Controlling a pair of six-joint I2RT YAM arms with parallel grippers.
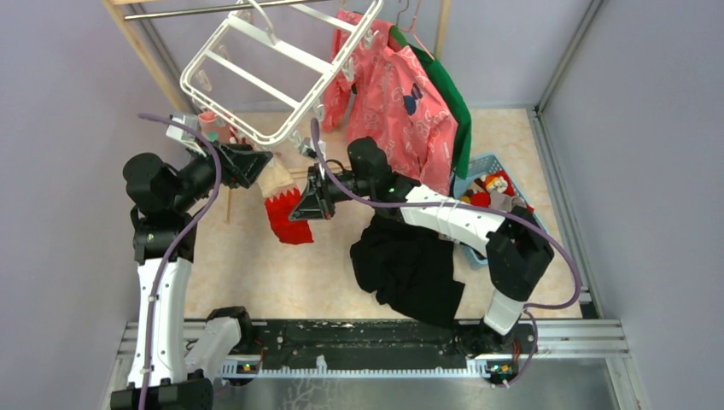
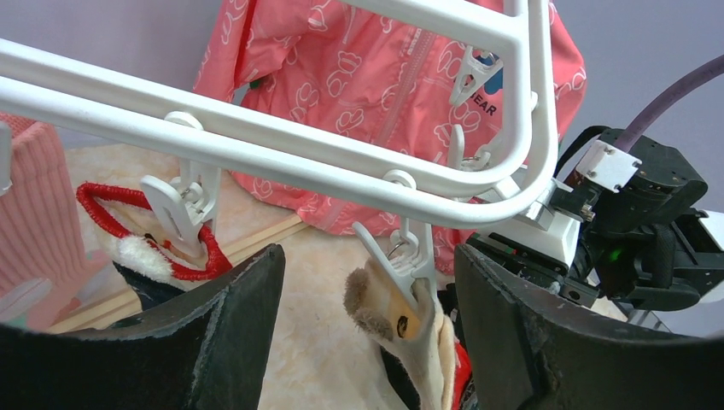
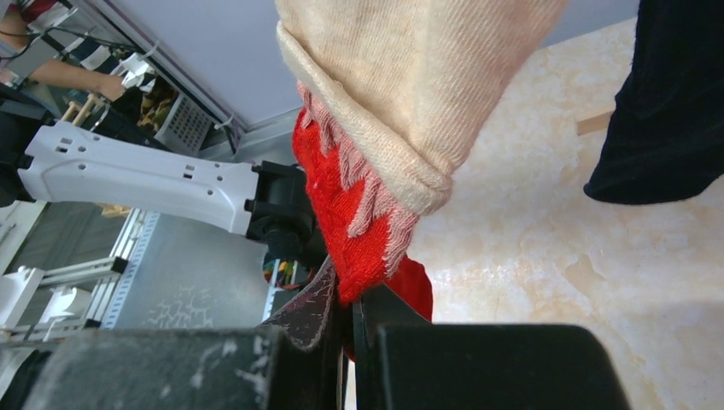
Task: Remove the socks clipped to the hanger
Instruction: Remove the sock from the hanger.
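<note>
The white hanger point(image 1: 273, 60) tilts from the rail at the back, its frame point(image 2: 256, 145) crossing the left wrist view. A red and cream sock point(image 1: 286, 218) hangs from a clip point(image 2: 397, 265) by its cream cuff point(image 2: 401, 320). My left gripper point(image 2: 369, 256) is open, its jaws standing either side of that clip and cuff without touching. My right gripper point(image 3: 350, 303) is shut on the sock's red lower end point(image 3: 359, 248), just below the cream part point(image 3: 410, 77). A red-trimmed sock point(image 2: 128, 231) and a pink sock point(image 2: 34, 196) hang clipped further left.
A pink printed shirt point(image 1: 401, 102) and a green garment point(image 1: 448, 94) hang to the right of the hanger. A black cloth heap point(image 1: 410, 265) lies under my right arm. A blue basket point(image 1: 495, 171) holding socks sits at the right. A wooden post point(image 1: 145, 60) stands back left.
</note>
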